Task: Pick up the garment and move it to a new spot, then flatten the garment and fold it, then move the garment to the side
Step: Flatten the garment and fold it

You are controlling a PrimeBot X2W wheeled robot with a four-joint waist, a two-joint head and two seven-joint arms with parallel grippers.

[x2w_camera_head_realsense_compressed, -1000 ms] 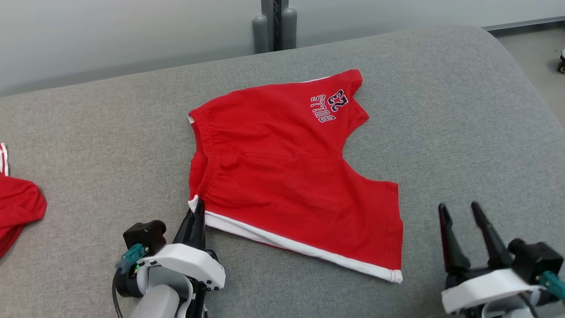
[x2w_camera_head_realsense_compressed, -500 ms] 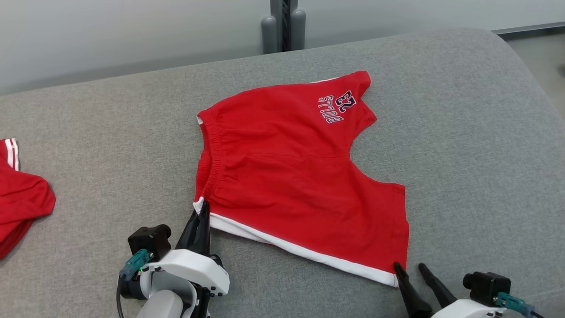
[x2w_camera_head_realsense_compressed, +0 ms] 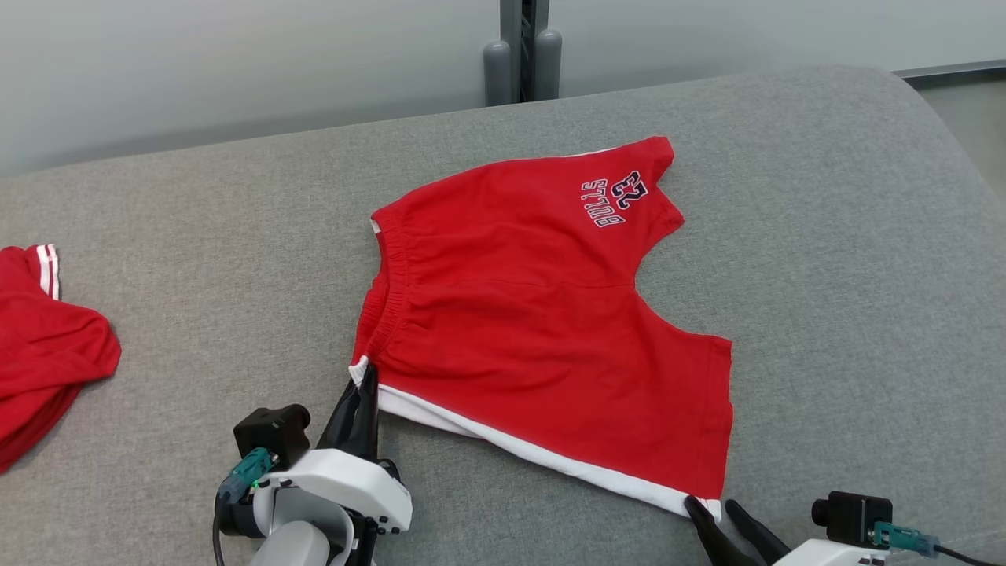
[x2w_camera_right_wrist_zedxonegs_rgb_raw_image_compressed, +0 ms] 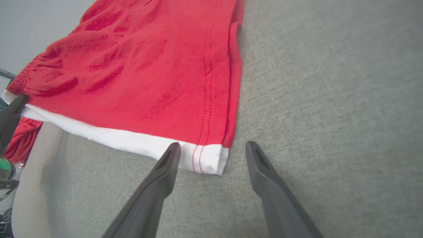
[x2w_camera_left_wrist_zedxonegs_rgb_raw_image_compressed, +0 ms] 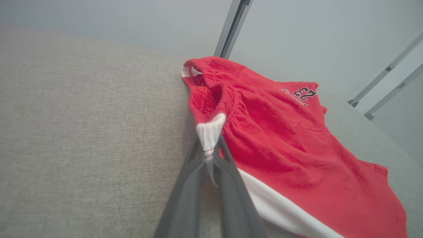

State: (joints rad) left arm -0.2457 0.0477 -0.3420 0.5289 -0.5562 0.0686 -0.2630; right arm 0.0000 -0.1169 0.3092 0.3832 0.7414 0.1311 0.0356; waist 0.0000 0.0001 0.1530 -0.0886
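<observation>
Soft and light to handle, judging by the fine wrinkles: red cotton shorts (x2w_camera_head_realsense_compressed: 542, 330) with a white side stripe and an elastic waistband. Limp, not slippery, not fragile. Likely to sag in the middle if lifted by two corners only, and to drag a little on the rough grey fabric cushion (x2w_camera_head_realsense_compressed: 825, 275). Best taken at the two ends of the white stripe, thicker and firmer there thanks to hem and waistband.

Left gripper (x2w_camera_left_wrist_zedxonegs_rgb_raw_image_compressed: 209, 152): fingers pressed together, clamped on the white corner of the waistband (x2w_camera_left_wrist_zedxonegs_rgb_raw_image_compressed: 210, 132), with the cloth bunched slightly above the tips. Right gripper (x2w_camera_right_wrist_zedxonegs_rgb_raw_image_compressed: 213, 147): fingers wide apart, holding nothing, low over the cushion, with the white hem corner (x2w_camera_right_wrist_zedxonegs_rgb_raw_image_compressed: 206, 158) between the tips. Probably preparing a second hold for flattening.

Lying almost flat near the middle of the cushion, waistband toward the robot's left, leg openings toward its right. Dark print "BULLS 23" on the far leg, upside down in the head view. Small gathers along the elastic, shallow folds across the seat. Well apart, at the far left edge, a second crumpled red garment (x2w_camera_head_realsense_compressed: 47, 338) with white stripes.
</observation>
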